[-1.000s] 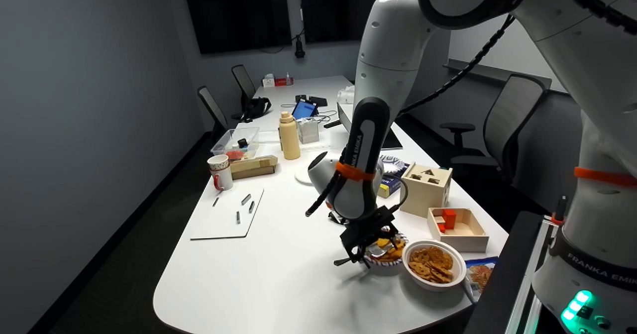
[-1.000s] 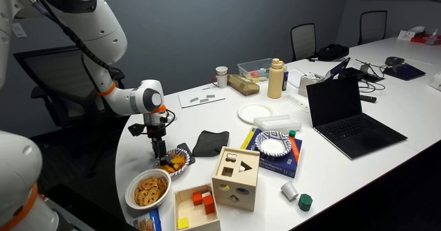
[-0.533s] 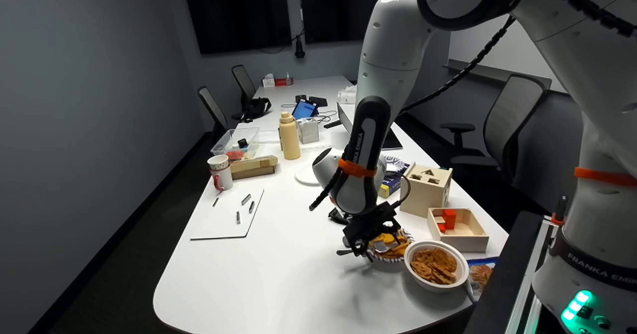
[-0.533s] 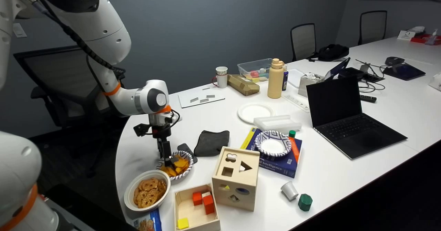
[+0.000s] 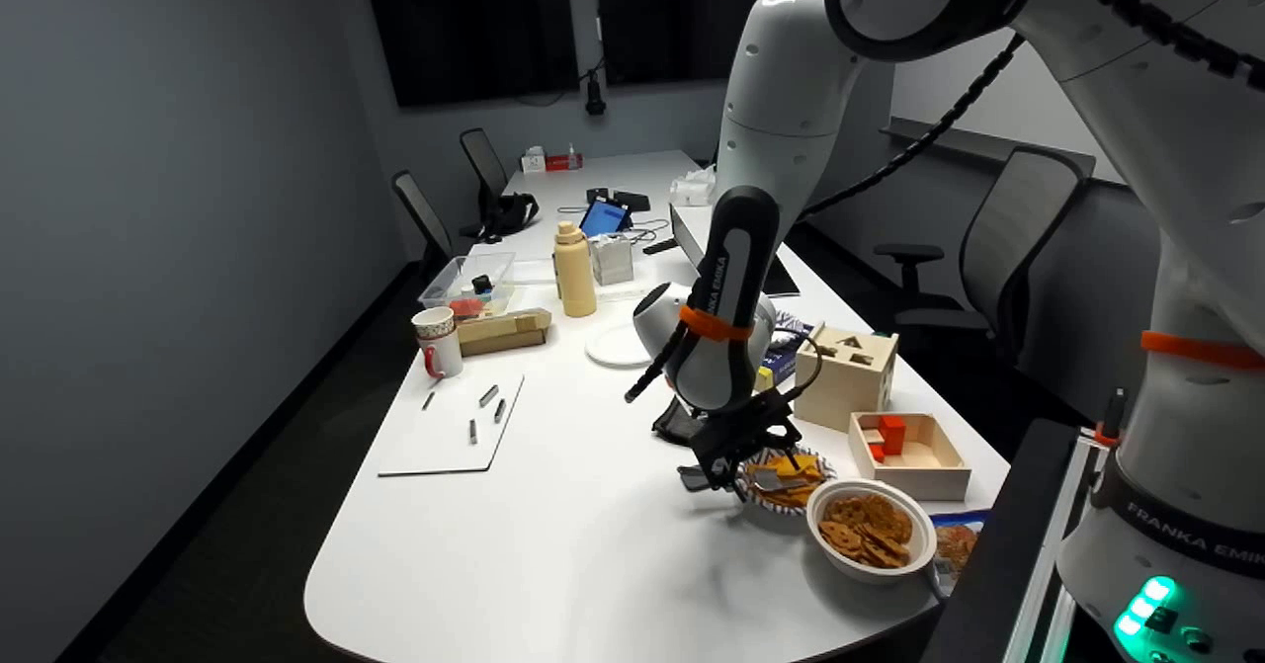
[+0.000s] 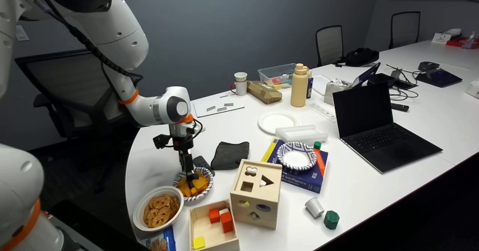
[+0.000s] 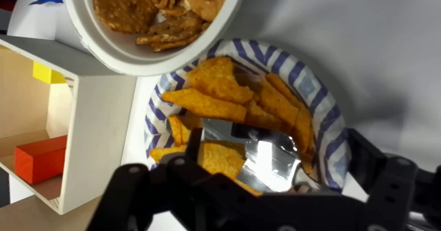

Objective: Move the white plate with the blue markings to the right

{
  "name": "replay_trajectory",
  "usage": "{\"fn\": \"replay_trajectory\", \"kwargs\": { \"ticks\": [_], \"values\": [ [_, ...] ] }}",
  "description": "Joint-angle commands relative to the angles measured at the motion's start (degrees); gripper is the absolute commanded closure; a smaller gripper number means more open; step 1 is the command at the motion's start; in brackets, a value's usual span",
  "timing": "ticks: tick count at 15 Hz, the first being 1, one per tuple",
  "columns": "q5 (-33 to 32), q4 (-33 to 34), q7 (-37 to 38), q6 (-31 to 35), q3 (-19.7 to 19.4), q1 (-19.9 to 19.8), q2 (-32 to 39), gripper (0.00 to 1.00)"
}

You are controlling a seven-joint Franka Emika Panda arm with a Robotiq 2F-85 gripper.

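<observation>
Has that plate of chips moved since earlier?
Yes: in both exterior views, the blue-patterned plate of chips has shifted closer to the wooden shape-sorter box.

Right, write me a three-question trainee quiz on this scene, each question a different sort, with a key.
1. Multiple choice: the blue-marked plate at the gripper holds (A) pretzels, (B) orange chips, (C) blocks.
2. True or false: the gripper's jaws are closed together.
3. Fill in, from an exterior view: the second blue-patterned plate rests on a blue ____.

Key: 1 B; 2 false, they stand apart; 3 book.
</observation>
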Motion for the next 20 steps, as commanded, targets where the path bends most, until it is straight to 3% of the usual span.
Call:
{"fn": "replay_trajectory", "kwargs": {
  "ticks": [1, 16, 20],
  "values": [
    [-1.8, -0.1, -0.6, 1.4, -0.9, -1.3, -0.1, 0.00],
    [-3.1, 0.6, -2.4, 2.6, -3.6, -3.7, -0.2, 0.00],
    [-3.3, 0.2, -8.7, 4.4, -1.7, -4.7, -1.0, 0.00]
  ]
}}
